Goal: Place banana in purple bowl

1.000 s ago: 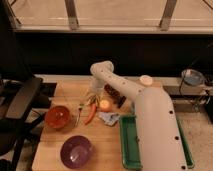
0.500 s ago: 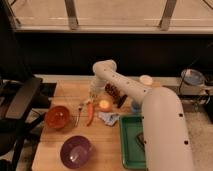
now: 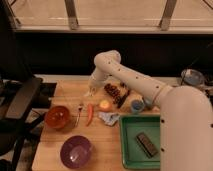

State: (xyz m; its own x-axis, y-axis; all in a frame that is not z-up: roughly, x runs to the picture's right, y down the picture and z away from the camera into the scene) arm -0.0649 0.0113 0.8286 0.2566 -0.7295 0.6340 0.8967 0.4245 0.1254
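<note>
Gripper (image 3: 91,89) low at back of table (image 3: 65,97), beyond carrot (image 3: 89,114); open or closed, cannot tell. Banana (image 3: 89,93) only a pale bit at its tip, axis unclear. Purple bowl (image 3: 76,151) well apart, in front.

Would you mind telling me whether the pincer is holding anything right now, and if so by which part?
It cannot be told: the pincer hangs over the wooden table's far side with something pale at its tip, possibly the banana.

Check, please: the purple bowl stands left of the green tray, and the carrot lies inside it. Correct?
Not quite. The camera view shows the purple bowl empty, left of the green tray; the carrot lies on the table beyond it, beside the orange-red bowl. The hand hangs farther back.
</note>
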